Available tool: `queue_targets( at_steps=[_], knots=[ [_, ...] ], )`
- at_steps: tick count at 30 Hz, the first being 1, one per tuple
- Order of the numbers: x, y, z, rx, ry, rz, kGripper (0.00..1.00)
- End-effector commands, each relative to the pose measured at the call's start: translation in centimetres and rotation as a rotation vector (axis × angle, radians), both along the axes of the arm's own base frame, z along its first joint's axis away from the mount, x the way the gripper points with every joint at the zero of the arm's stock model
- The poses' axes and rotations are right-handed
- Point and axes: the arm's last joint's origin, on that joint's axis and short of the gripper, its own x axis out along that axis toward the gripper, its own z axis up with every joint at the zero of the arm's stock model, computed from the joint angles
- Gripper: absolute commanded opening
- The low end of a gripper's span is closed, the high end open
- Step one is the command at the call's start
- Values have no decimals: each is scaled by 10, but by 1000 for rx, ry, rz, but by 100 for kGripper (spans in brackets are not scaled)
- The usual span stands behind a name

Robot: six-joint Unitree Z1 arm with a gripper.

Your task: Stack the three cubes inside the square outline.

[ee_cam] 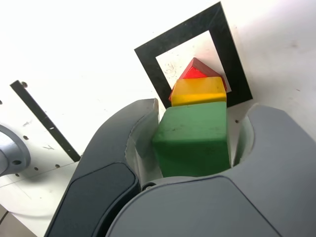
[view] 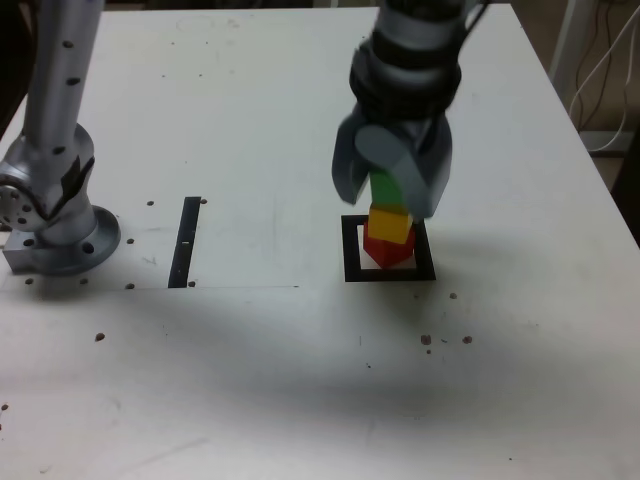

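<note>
At right of centre in the exterior view, the tool is gripping the green cube atop yellow and red inside the outline, so releasing gently comes next.

Red cube sits inside the square outline; yellow cube on it; green cube topmost.

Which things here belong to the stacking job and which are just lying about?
Part of the job:
green cube
yellow cube
red cube
square outline
end effector

Just there:
black strip
arm base
cables
</note>
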Motion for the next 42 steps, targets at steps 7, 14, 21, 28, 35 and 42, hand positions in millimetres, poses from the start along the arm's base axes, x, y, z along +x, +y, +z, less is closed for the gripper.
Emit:
queue_targets(
  at_steps=[7,14,21,28,35,42],
  knots=[
    [-2,-2,5,0,16,-8,100],
    [-5,-1,5,8,36,-11,100],
    [-7,-1,5,7,52,-15,100],
    [-20,0,12,3,74,-7,100],
    [-58,7,34,-7,46,19,100],
    [-97,15,41,-6,47,44,100]
  ],
)
